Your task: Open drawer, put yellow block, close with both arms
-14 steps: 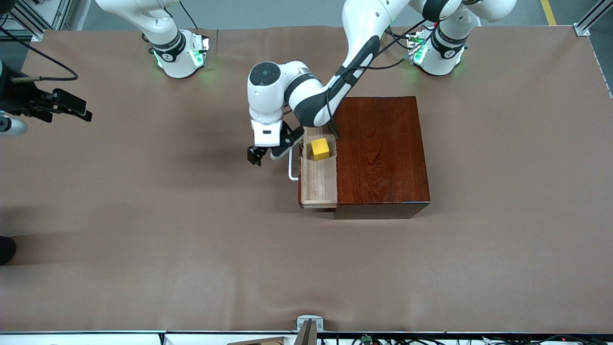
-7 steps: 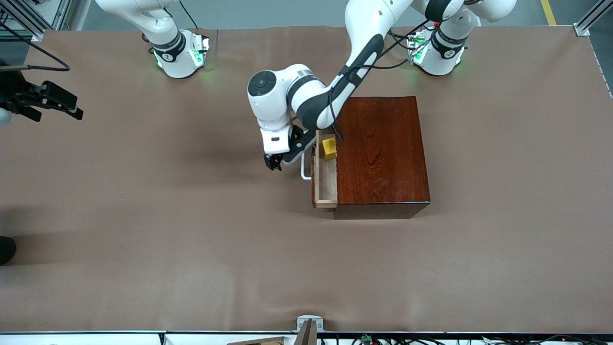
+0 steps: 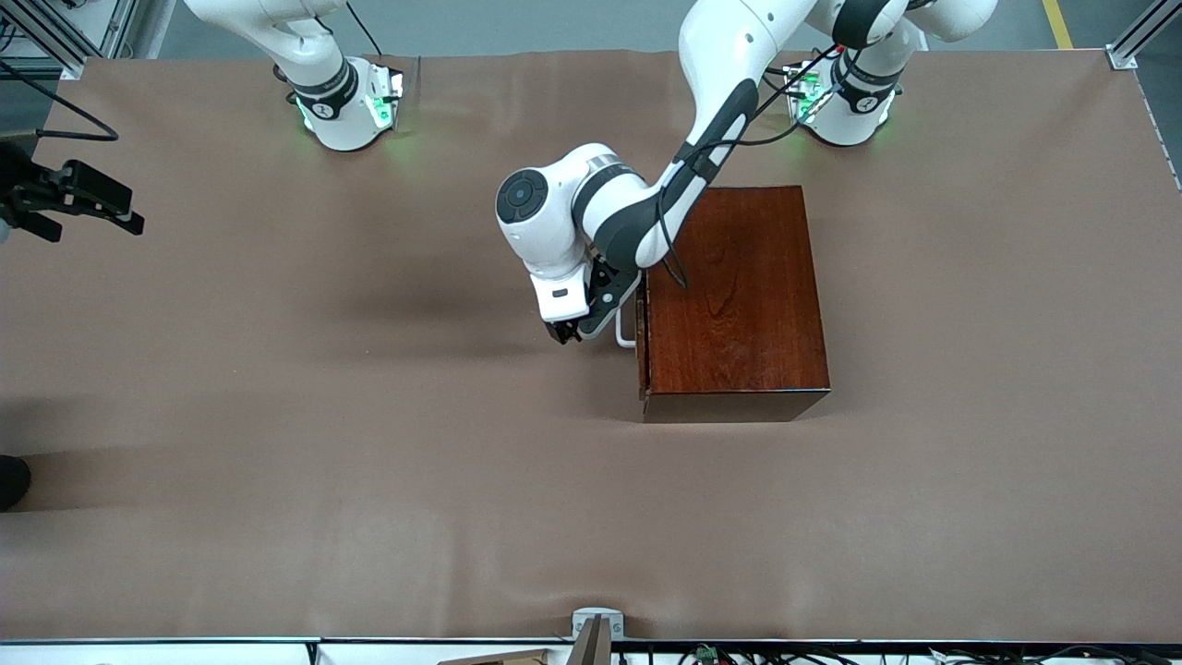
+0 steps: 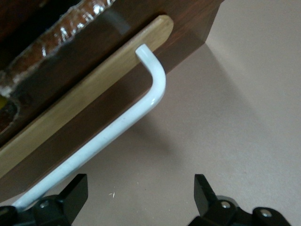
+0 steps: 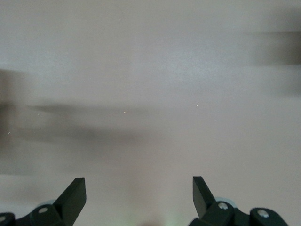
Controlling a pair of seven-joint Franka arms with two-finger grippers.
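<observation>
The right gripper (image 3: 88, 199) waits with fingers (image 5: 70, 195) spread over bare table (image 3: 277, 443) at the right arm's end. The left gripper (image 3: 565, 332), fingers (image 4: 75, 190) parted and grasping nothing, sits against the white handle (image 3: 626, 328), which runs past one fingertip. Over the last second the drawer (image 4: 84, 110) has slid nearly flush into the dark wooden box (image 3: 734, 296). The yellow block, visible inside a moment ago, is now hidden but for a sliver in the drawer gap. The closing looks almost done.

High front overview; left wrist close on drawer (image 4: 84, 117)
</observation>
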